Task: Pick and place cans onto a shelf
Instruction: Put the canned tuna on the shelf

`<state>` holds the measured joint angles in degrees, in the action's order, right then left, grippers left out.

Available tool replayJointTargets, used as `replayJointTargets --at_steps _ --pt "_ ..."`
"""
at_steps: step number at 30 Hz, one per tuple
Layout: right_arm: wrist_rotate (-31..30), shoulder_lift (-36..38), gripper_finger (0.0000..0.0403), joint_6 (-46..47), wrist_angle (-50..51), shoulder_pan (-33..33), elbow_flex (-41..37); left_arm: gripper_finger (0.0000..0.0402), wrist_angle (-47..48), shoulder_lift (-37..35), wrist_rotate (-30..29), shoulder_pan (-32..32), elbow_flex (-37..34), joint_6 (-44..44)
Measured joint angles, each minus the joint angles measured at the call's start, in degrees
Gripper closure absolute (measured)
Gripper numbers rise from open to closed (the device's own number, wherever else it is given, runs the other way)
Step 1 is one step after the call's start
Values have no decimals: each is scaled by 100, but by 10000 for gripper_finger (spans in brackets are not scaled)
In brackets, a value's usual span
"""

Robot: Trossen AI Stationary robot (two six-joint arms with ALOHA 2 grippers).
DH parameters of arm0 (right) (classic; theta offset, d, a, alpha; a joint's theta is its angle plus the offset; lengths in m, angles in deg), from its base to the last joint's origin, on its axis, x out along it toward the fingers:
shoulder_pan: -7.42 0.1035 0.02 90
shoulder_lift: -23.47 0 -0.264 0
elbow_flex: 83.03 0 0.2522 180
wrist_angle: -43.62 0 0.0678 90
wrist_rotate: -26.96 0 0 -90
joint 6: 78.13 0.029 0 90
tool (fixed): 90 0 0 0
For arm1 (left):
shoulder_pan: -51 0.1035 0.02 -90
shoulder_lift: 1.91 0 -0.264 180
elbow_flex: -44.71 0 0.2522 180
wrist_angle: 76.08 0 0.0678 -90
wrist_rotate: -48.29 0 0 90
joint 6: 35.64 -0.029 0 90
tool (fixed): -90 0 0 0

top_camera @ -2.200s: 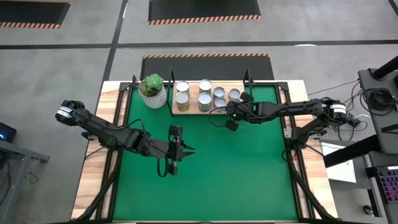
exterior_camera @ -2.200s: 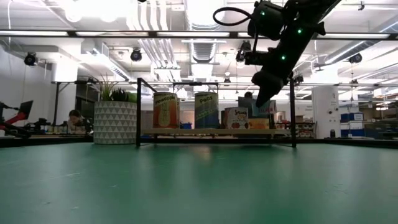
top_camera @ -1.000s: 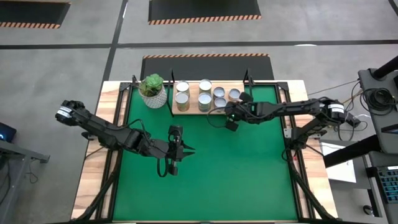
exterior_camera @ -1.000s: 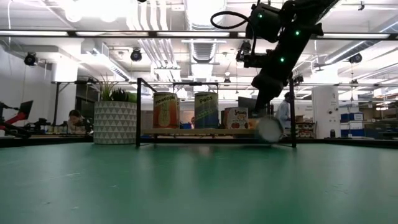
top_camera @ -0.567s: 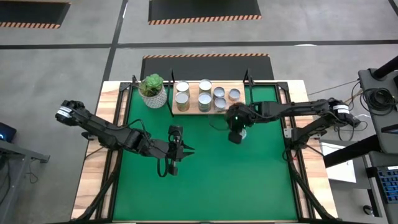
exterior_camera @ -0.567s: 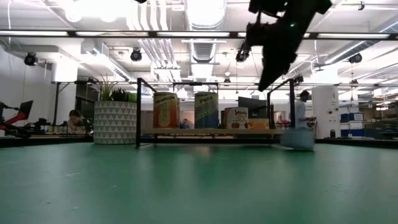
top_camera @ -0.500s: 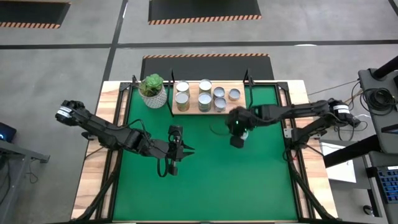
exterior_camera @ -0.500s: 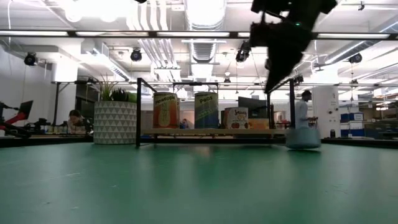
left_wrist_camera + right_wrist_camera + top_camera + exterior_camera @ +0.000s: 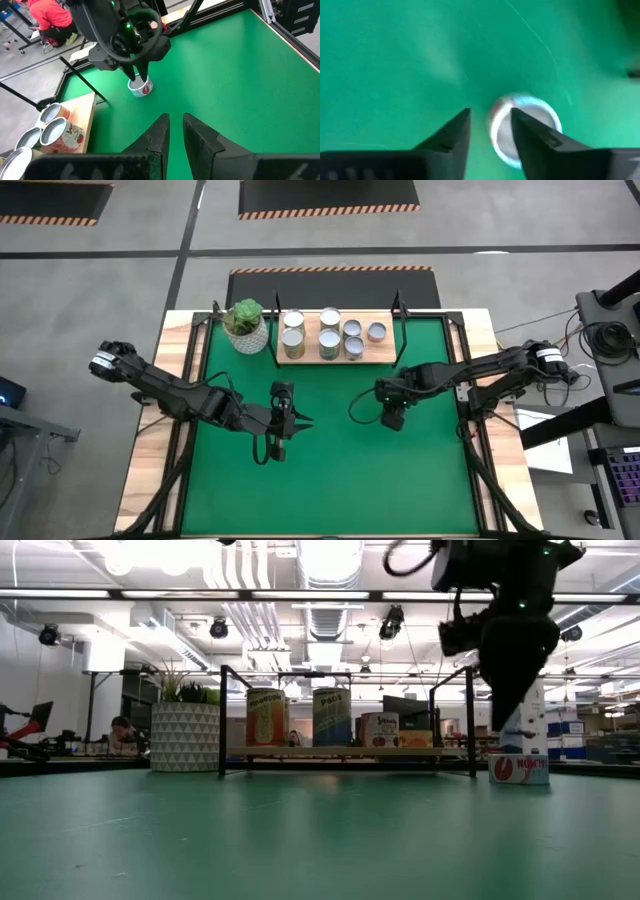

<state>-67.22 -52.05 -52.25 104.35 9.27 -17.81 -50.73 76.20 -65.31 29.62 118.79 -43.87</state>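
Green mat (image 9: 330, 470), wooden shelf (image 9: 384, 352) bearing six cans.
We see right gripper (image 9: 513, 720) part-open, empty, above small red-labelled tin can (image 9: 518, 769); left gripper (image 9: 174, 126) nearly closed, empty.

Bright overhead room light glares in the low view, while the right wrist view is motion-blurred.

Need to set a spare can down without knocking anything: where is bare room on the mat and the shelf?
The green mat is bare from the grippers to its near edge. The shelf has a free strip at its right end, beside the cans. Keep clear of the fallen can under the right gripper; the left gripper waits mid-mat.
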Motion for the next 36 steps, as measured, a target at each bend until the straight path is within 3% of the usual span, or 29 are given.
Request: replayJointTargets --at_steps 5,11,15,29,36 --pt "-179 7 173 1088 604 2 -16 365 0 0 0 0 0 0" --pt "-182 7 80 1163 361 2 -311 365 -2 0 0 0 0 2" --pt "-185 7 43 1169 324 -13 -503 365 -2 0 1 0 1 2" --pt "-361 -191 39 1359 -482 -13 -767 365 -7 0 1 0 1 2" --pt "-508 -240 112 1436 -576 -13 -769 365 -12 0 0 0 2 2"
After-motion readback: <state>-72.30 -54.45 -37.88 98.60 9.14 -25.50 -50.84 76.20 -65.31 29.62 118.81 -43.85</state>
